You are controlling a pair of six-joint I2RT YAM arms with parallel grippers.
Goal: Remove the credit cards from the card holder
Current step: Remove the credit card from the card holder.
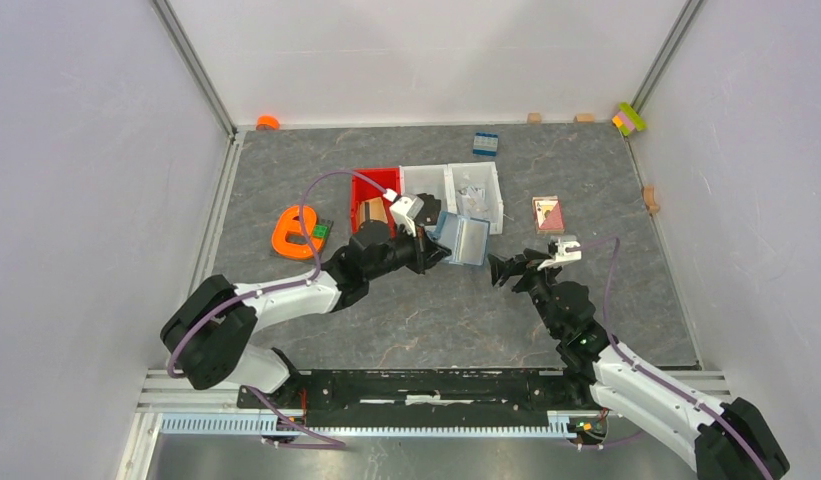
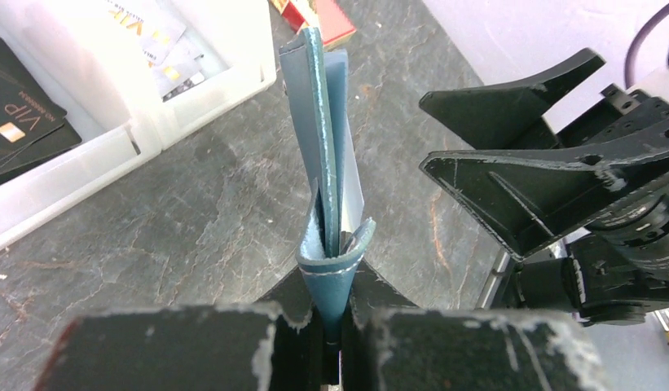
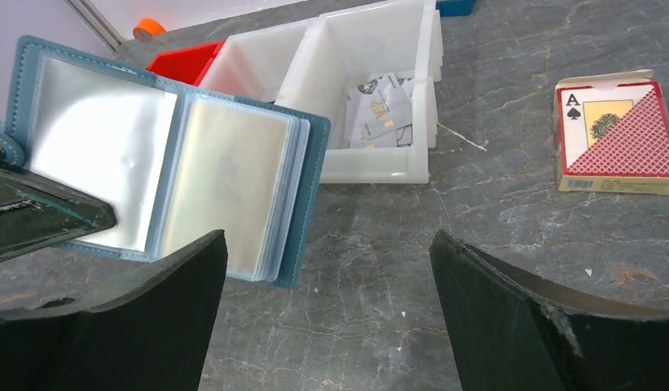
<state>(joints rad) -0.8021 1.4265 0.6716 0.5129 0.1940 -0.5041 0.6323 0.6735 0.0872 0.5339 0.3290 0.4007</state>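
Dark grey stone-patterned table point(image 1: 446, 320). Plain white wall panels point(image 1: 426, 55) enclose its left, far and right sides; aluminium posts point(image 1: 193, 62) stand at its far corners.

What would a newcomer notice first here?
The steel-blue card holder is gripped by the left pincer and spread open mid-table, its clear sleeves looking empty. The right pincer gapes wide just in front of it. Behind, silvery credit cards lie in a white bin, and a red playing-card box sits at right.

"VIP" on black card point(image 2: 25, 122); "VIP" on silvery cards point(image 3: 381, 110); "A", spade on card box point(image 3: 616, 134).
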